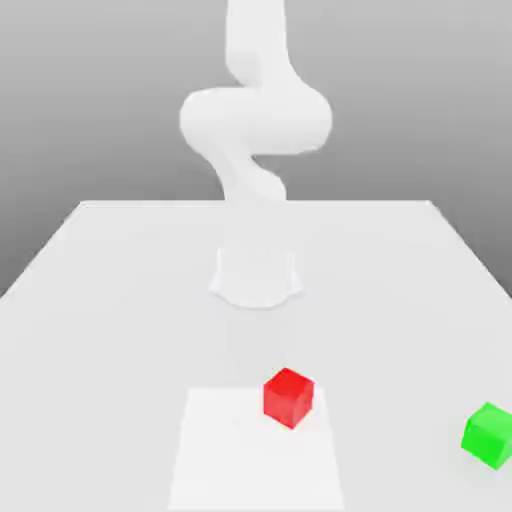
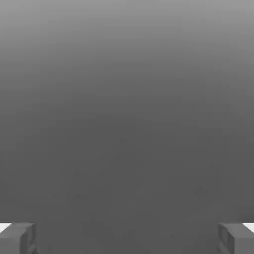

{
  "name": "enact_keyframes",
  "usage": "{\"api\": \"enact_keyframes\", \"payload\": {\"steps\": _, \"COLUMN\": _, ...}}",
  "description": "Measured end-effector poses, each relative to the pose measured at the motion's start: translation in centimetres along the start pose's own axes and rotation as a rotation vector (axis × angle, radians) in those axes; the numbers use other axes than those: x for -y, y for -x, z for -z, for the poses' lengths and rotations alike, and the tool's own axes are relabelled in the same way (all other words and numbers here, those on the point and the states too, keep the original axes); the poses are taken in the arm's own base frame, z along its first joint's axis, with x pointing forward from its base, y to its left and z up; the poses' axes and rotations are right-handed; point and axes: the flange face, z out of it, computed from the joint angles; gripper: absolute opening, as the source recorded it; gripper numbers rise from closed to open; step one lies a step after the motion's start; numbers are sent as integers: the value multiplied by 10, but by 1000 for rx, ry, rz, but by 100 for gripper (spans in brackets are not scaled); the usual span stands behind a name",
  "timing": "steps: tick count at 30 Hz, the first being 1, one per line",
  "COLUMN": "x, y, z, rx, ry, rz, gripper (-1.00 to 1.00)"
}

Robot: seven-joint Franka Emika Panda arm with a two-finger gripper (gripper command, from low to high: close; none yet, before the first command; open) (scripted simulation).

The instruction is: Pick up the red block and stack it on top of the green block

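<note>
Exterior view: Panda arm (image 1: 255, 120) rears over white table (image 1: 110, 290), red block (image 1: 288, 396) waiting untouched in the foreground.

Hand view shows gripper (image 2: 127, 238) w/ fingers (image 2: 17, 238) set wide apart, nothing between them, facing blank grey. Red block sits on the paler square patch (image 1: 225, 450) at its upper right corner in the exterior view, well apart from the arm's base (image 1: 256, 275), on the camera side of it. Green block (image 1: 490, 435) lies well apart toward the exterior view's right, near table edge. Judged: pick not yet begun; next move means reaching out from the base toward the red cube, then carrying it over to green. Red has no long axis, so any square-on grip should do.
</note>
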Motion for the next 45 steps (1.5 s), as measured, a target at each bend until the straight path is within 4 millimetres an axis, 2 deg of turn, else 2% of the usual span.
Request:
{"api": "enact_keyframes", "payload": {"steps": 5, "x": -26, "y": 43, "z": -122, "rx": 172, "ry": 84, "rz": 197, "gripper": 0}}
{"api": "enact_keyframes", "payload": {"steps": 10, "x": -68, "y": 111, "z": -220, "rx": 351, "ry": 152, "rz": 402, "gripper": 0}}
{"api": "enact_keyframes", "payload": {"steps": 14, "x": -116, "y": 181, "z": -280, "rx": 512, "ry": 199, "rz": 583, "gripper": 0}}
{"api": "enact_keyframes", "payload": {"steps": 17, "x": -164, "y": 242, "z": -315, "rx": 648, "ry": 230, "rz": 732, "gripper": 0}}
{"api": "enact_keyframes", "payload": {"steps": 19, "x": -183, "y": 265, "z": -332, "rx": 688, "ry": 237, "rz": 777, "gripper": 0}}
{"api": "enact_keyframes", "payload": {"steps": 24, "x": -207, "y": 291, "z": -365, "rx": 701, "ry": 240, "rz": 789, "gripper": 0}}
{"api": "enact_keyframes", "payload": {"steps": 25, "x": -210, "y": 294, "z": -369, "rx": 701, "ry": 240, "rz": 789, "gripper": -100}}
{"api": "enact_keyframes", "payload": {"steps": 32, "x": -211, "y": 295, "z": -370, "rx": 703, "ry": 241, "rz": 788, "gripper": -100}}
{"api": "enact_keyframes", "payload": {"steps": 39, "x": -187, "y": 267, "z": -329, "rx": 703, "ry": 241, "rz": 786, "gripper": -100}}
{"api": "enact_keyframes", "payload": {"steps": 41, "x": -160, "y": 273, "z": -328, "rx": 712, "ry": 221, "rz": 852, "gripper": -100}}
{"api": "enact_keyframes", "payload": {"steps": 45, "x": -92, "y": 293, "z": -338, "rx": 732, "ry": 171, "rz": 1011, "gripper": -100}}
